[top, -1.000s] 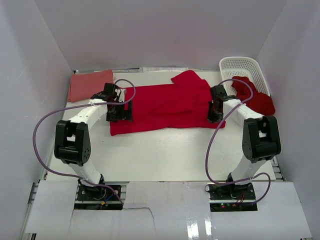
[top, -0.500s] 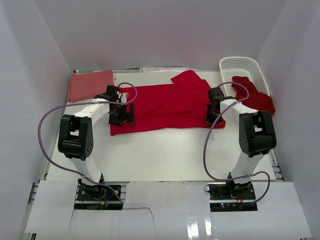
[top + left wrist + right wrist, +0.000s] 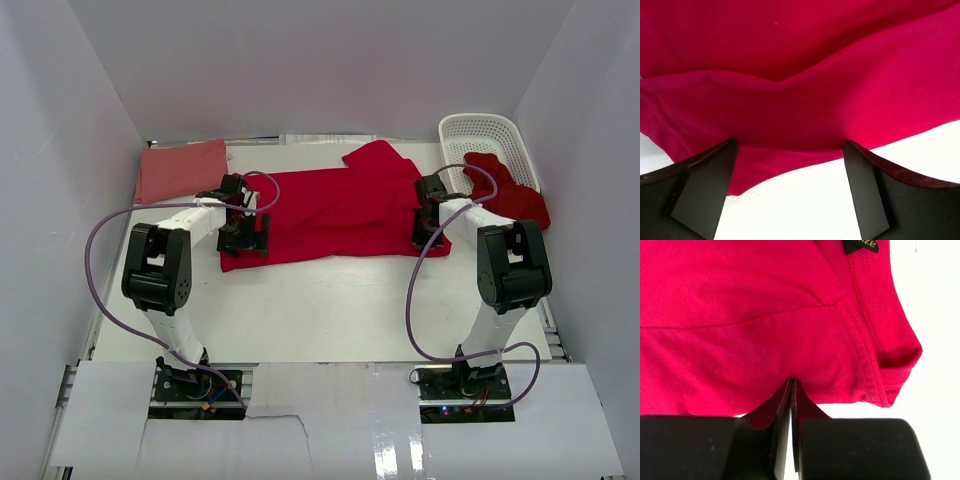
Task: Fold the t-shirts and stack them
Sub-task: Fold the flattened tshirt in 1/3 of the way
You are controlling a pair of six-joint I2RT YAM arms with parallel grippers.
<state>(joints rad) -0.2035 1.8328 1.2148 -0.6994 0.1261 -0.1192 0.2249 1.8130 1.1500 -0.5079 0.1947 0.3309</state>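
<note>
A crimson red t-shirt (image 3: 340,212) lies spread flat across the middle of the table. My left gripper (image 3: 245,232) is at its left near corner. In the left wrist view the gripper (image 3: 790,190) is open, and its fingers (image 3: 705,195) straddle the shirt's hem (image 3: 790,125) without closing on it. My right gripper (image 3: 428,228) is at the shirt's right end. In the right wrist view it (image 3: 791,390) is shut on the cloth edge (image 3: 765,340) beside the collar seam. A salmon-pink t-shirt (image 3: 180,170) lies folded at the back left. Another red t-shirt (image 3: 512,195) hangs out of the basket.
A white lattice basket (image 3: 490,135) stands at the back right corner, against the right wall. White walls close in the table at left, back and right. Purple cables loop out from both arms over the table's near half.
My left gripper has come down at the shirt's left edge, and the left elbow has swung in. The right arm's elbow has swung inward; its gripper stays at the shirt's right end.
</note>
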